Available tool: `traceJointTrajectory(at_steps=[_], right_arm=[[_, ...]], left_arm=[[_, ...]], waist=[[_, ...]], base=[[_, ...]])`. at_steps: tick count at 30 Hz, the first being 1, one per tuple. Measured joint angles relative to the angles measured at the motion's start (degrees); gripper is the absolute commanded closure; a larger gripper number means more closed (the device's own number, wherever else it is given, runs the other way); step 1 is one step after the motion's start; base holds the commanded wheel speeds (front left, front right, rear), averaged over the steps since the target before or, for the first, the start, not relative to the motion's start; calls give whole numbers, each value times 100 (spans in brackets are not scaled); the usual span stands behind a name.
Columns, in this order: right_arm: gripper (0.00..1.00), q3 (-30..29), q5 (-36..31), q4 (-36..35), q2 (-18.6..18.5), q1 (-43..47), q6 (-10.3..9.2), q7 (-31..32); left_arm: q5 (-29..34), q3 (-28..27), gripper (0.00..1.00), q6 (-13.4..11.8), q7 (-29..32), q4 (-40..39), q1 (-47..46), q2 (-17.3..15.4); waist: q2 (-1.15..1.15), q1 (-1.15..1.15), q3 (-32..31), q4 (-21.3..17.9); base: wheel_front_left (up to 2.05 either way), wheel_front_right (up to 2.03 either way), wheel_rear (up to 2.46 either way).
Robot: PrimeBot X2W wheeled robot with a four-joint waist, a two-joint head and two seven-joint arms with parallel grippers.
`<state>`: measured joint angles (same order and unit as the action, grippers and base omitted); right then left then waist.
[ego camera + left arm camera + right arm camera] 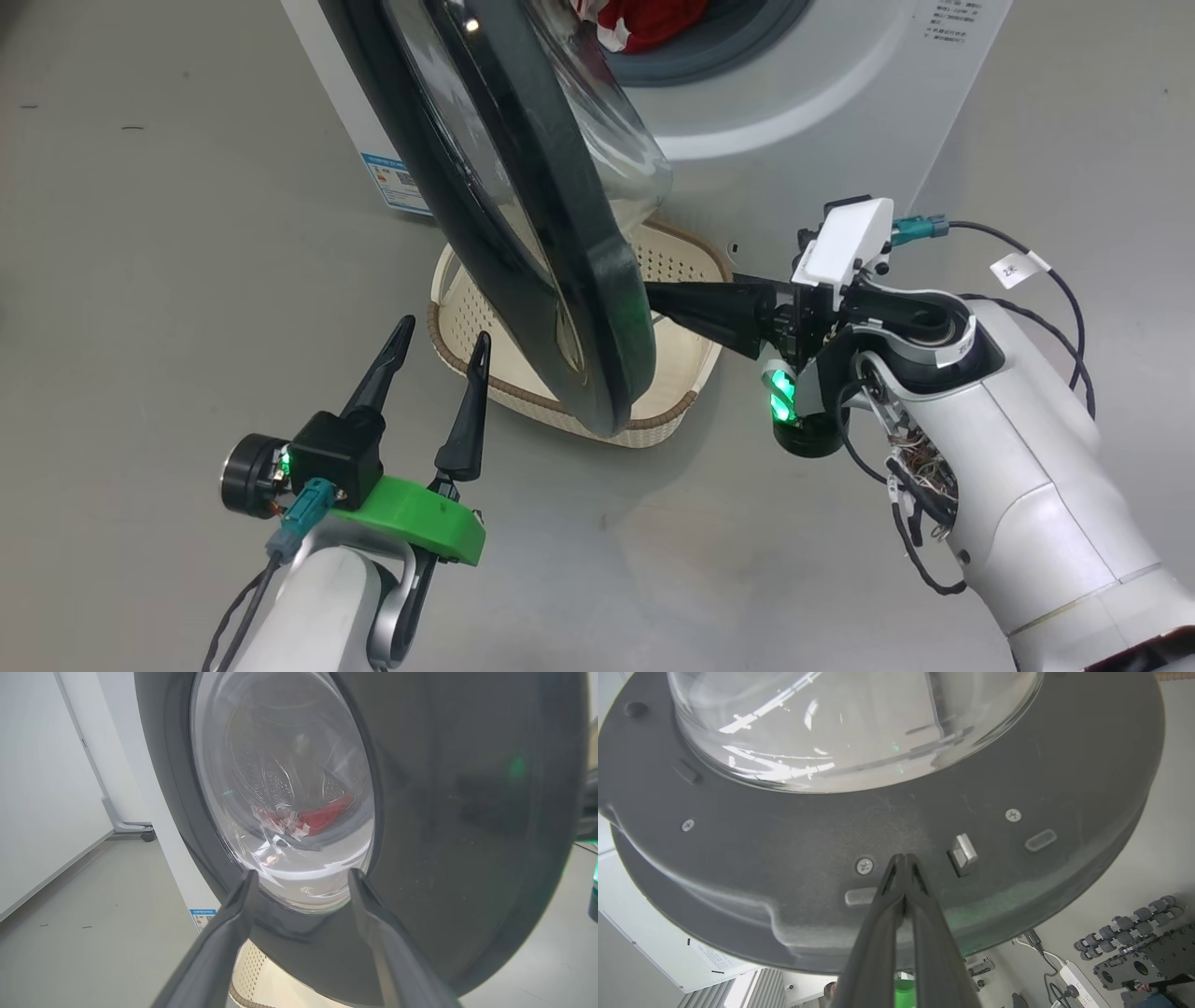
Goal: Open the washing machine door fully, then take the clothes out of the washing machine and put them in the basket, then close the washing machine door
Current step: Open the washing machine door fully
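- The washing machine door (569, 215) stands partly open, swung out above the basket (672, 266), which sits on the floor (140, 280) before the washing machine (794, 112).
- The right gripper (903, 859) has its fingers pressed together and holds nothing. Its tips seem to touch the door's inner face, just beside the metal latch (964, 854).
- The left gripper (445, 331) is spread wide and empty, near the door's outer side.
- The red clothes (653, 23) lie inside the washing machine.
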<state>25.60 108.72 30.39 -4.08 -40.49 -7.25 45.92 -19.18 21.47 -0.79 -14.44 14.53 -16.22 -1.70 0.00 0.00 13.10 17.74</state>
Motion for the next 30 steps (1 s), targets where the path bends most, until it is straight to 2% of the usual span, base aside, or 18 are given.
traceJointTrajectory(at_steps=[12, 20, 23, 26, 30], right_arm=[[100, 670, 408, -389, 8, 115, 0, -238], [100, 699, 399, -528, 10, 112, 0, -608], [100, 695, 125, -524, 10, 112, 29, -822], [100, 776, -402, -533, -81, 110, 264, -1088], [100, 824, -1037, -603, -458, 111, 630, -1539]], left_arm=[[21, 16, 0, 0, 0, -4, 77, -2], [22, -79, 0, -45, 0, -7, 76, -3], [34, -134, 0, -51, 0, 2, 76, -4], [59, -170, 0, -64, 0, 8, 76, -3], [64, -212, 0, -93, 0, 21, 77, -5]], waist=[[0, 0, -20, -18], [0, 0, -5, -59], [0, 0, -52, -90], [0, 0, -124, -129], [0, 0, -253, -189]], base=[[0, 0, 0], [0, 0, 0], [0, 0, 0], [0, 0, 0], [0, 0, 0]])
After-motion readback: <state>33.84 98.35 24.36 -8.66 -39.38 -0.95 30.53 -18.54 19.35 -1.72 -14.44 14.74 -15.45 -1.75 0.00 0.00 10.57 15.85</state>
